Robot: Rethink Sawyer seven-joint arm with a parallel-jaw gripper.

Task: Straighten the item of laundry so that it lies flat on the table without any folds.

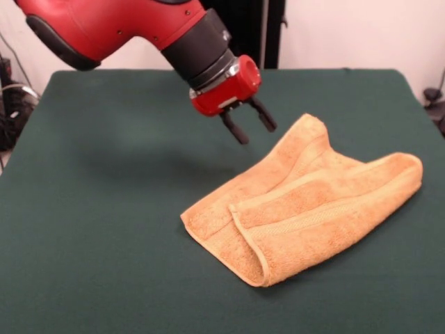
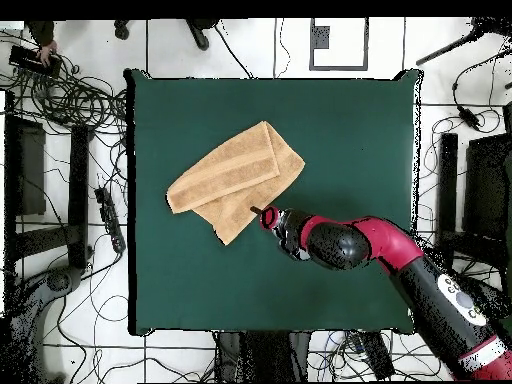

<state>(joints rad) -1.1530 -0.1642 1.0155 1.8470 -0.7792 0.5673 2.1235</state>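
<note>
On the green table (image 1: 104,229) lies the orange towel (image 1: 306,205), folded over itself, well away from every table edge. Just beside its far corner hangs the gripper (image 1: 249,126), jaws apart, holding nothing.

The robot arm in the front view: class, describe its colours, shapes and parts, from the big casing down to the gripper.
The arm has a rounded, glossy red casing with a black panel along its underside. A black cylindrical wrist section follows, then a thin silver ring and a red rounded head. The gripper ends in two short black fingers. In the overhead view, a white band and round markings show near the base.
</note>
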